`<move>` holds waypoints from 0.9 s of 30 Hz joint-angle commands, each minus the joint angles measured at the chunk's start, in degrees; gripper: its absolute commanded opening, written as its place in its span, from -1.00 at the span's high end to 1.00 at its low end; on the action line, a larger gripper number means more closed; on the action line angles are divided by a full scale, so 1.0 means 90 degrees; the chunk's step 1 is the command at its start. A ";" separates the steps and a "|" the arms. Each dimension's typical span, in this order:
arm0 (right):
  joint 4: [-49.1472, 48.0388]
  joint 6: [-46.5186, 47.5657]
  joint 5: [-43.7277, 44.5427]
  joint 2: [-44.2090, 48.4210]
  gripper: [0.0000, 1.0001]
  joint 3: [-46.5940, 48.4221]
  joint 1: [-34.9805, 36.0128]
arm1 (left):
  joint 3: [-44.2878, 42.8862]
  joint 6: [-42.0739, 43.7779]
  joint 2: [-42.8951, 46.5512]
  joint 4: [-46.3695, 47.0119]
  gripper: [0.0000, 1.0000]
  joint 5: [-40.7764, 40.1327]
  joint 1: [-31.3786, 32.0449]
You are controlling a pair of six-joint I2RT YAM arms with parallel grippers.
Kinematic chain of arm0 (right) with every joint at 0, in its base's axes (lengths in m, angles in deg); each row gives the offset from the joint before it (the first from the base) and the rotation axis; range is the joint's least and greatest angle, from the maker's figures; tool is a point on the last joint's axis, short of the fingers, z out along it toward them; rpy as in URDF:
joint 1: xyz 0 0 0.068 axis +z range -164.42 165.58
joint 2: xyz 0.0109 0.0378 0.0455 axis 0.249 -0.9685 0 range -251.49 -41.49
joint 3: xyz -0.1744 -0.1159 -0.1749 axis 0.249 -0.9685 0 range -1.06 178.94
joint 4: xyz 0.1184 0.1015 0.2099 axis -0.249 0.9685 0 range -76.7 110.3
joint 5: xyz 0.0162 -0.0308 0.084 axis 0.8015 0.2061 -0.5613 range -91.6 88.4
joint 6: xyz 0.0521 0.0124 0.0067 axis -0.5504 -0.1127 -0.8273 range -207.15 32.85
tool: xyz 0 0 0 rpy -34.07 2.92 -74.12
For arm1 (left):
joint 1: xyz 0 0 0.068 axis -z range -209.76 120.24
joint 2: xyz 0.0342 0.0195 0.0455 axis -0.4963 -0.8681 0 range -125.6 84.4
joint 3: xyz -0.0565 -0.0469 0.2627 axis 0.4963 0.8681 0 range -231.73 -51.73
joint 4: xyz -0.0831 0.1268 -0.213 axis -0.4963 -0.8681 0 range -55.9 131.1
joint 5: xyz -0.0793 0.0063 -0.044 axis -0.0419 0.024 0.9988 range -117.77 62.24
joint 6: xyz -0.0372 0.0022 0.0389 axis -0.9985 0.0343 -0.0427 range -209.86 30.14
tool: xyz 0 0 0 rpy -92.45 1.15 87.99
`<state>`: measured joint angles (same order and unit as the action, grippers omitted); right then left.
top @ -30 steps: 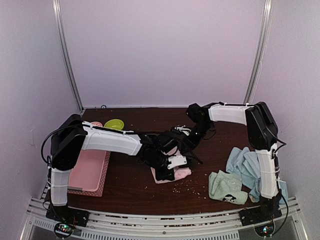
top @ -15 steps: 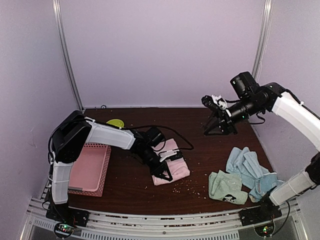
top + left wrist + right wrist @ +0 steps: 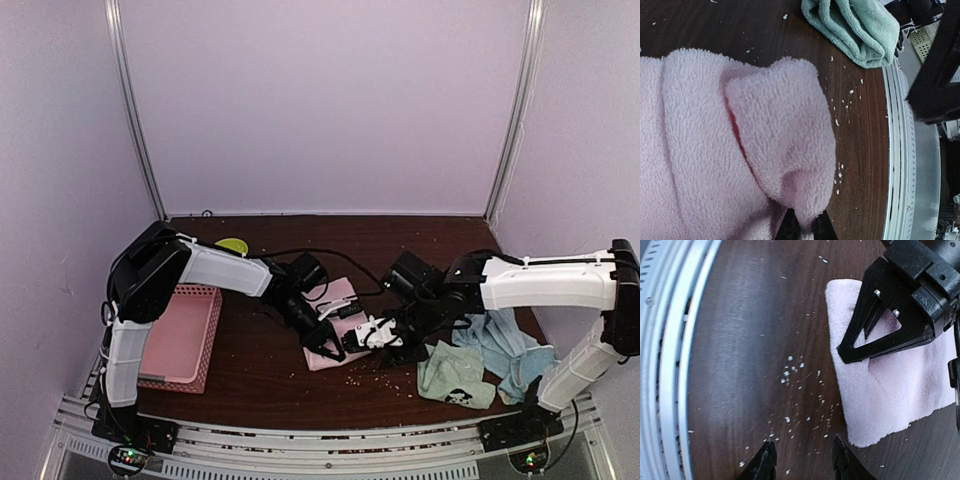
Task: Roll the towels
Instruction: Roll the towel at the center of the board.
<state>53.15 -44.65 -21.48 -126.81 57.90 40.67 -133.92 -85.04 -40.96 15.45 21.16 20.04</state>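
Observation:
A pink towel (image 3: 345,297) lies at the table's middle, one corner folded up over the rest. My left gripper (image 3: 328,345) is shut on that raised fold; in the left wrist view the towel (image 3: 740,150) fills most of the frame's left half and my left gripper (image 3: 805,227) pinches its lifted edge. My right gripper (image 3: 368,338) hovers low just right of the towel, open and holding nothing. In the right wrist view my right gripper (image 3: 802,467) is over bare wood beside the towel's near corner (image 3: 890,395). A mint green towel (image 3: 455,375) and light blue towels (image 3: 500,335) lie at the right.
A pink latticed basket (image 3: 180,335) stands at the left, with a yellow-green bowl (image 3: 232,245) behind it. White crumbs (image 3: 790,372) dot the wood near the towel. The metal rail (image 3: 330,440) runs along the near edge.
My right arm has swung from the back right to beside the pink towel, and its jaws have widened. My left gripper still holds the fold.

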 commanded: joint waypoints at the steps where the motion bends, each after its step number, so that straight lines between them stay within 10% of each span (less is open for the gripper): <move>1: -0.1446 -0.0096 0.1081 -0.0365 0.19 -0.0024 0.0182 | -0.0107 -0.0002 -0.0238 -0.0329 0.92 -0.0036 -0.0016; 14: -0.1941 0.0438 0.1350 -0.1395 0.11 -0.0180 0.0247 | -0.0193 0.0095 -0.0242 -0.0440 0.88 -0.0085 -0.0016; 21: -0.1646 0.0187 0.1466 -0.1710 0.82 -0.0032 0.0241 | -0.0069 -0.0007 -0.0163 -0.0392 0.82 -0.0132 -0.0040; 27: -0.0705 -0.0047 0.0734 -0.1796 0.98 0.0194 0.0017 | 0.0020 -0.0280 -0.0066 -0.0477 1.00 0.0382 -0.0139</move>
<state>38.16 -42.62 -10.33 -141.50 58.05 42.16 -134.86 -85.91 -41.31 13.53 21.71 19.78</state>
